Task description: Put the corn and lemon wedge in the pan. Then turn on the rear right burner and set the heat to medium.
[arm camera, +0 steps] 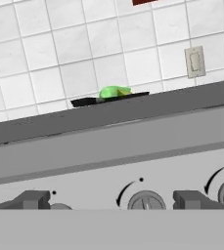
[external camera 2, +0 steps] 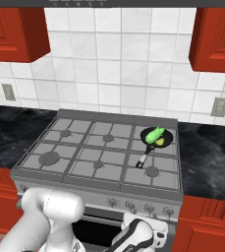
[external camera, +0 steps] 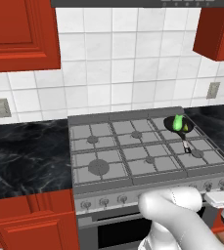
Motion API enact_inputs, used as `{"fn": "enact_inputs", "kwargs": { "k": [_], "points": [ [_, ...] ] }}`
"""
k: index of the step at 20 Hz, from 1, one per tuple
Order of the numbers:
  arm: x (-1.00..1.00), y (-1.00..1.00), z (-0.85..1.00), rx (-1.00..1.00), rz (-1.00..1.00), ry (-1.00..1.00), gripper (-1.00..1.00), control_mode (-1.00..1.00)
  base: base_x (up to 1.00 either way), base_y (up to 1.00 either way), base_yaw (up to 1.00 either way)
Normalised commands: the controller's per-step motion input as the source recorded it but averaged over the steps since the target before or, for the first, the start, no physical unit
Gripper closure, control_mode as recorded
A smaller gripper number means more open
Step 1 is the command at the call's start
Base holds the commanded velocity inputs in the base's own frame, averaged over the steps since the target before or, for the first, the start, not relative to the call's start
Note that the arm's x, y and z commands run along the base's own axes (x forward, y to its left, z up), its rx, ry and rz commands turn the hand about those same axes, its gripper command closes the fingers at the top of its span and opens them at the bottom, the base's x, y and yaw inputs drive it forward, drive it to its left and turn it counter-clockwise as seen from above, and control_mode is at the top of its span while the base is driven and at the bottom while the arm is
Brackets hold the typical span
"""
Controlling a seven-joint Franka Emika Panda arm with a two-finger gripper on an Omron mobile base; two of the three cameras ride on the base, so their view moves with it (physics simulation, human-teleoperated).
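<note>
Facing knob [arm camera: 145, 200], jaws wide, pan [arm camera: 108, 99] beyond

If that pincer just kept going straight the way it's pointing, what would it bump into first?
Most likely the stove's front panel, near the round knob between the pincer's two open tips. The pan holding the corn sits higher and farther back. Depth is hard to judge.

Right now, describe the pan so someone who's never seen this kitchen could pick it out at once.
Find the grey gas stove between the black marble counters. On its rear right burner sits the pan: small, round and black, its short handle pointing toward the front. It alone holds food: the green corn and the yellow lemon wedge.
</note>
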Motion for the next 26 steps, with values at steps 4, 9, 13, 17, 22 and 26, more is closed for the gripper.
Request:
{"fn": "enact_inputs", "kwargs": {
  "k": [4,9,13,17,22,26],
  "points": [
    [0.03,0.00,-0.13,0.00,0.00,0.00,-1.00,-1.00,0.00,0.00,0.00],
    [0.14,-0.03,0.00,0.00,0.00,0.00,-1.00,-1.00,0.00,0.00,0.00],
    [0.18,-0.13,0.00,0.00,0.00,0.00,-1.00,-1.00,0.00,0.00,0.00],
    [0.07,-0.09,0.00,0.00,0.00,0.00,-1.00,-1.00,0.00,0.00,0.00],
    [0.00,-0.02,-0.02,0.00,0.00,0.00,-1.00,-1.00,0.00,0.00,0.00],
    [0.03,0.00,-0.06,0.00,0.00,0.00,-1.00,-1.00,0.00,0.00,0.00]
  ]
}}
